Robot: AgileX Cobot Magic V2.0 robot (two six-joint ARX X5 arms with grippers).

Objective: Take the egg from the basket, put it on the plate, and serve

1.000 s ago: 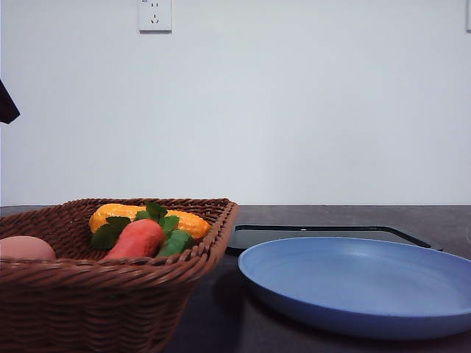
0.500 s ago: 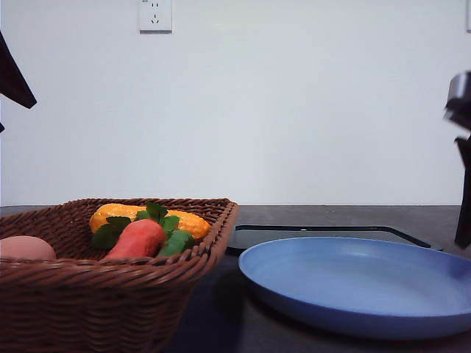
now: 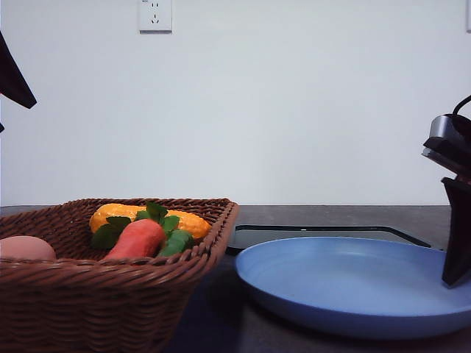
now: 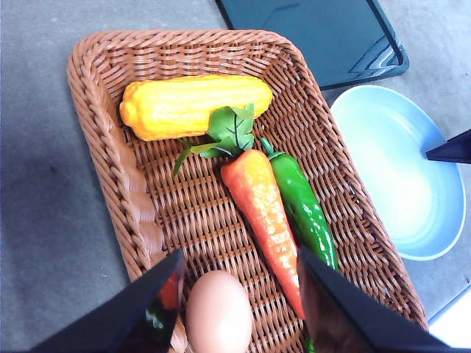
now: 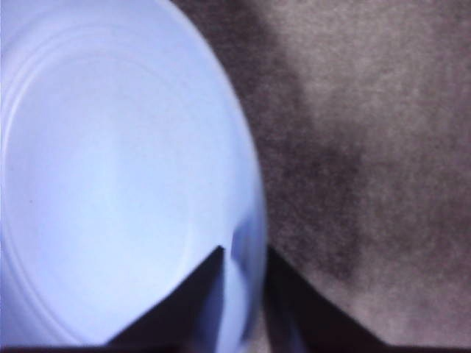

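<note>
Egg [image 4: 218, 314] sits in basket [image 4: 103, 140], near corner, beside carrot [image 4: 262, 215]. Left gripper [image 4: 235, 294] hovers above it, fingers spread either side, no contact: pre-grasp; next, descend and pinch gently. Right gripper [image 5: 243, 268] fingers straddle plate [image 5: 110, 184] rim, narrow gap; grip unclear. Dark table [image 5: 368, 147], black tray [image 4: 309, 37], white wall, socket [image 3: 155, 15].

I see a dark grey table [image 3: 221, 323]. Basket [image 3: 96, 294] sits on it, plate [image 3: 346, 287] just right of basket, black tray [image 3: 316, 234] behind plate.
</note>
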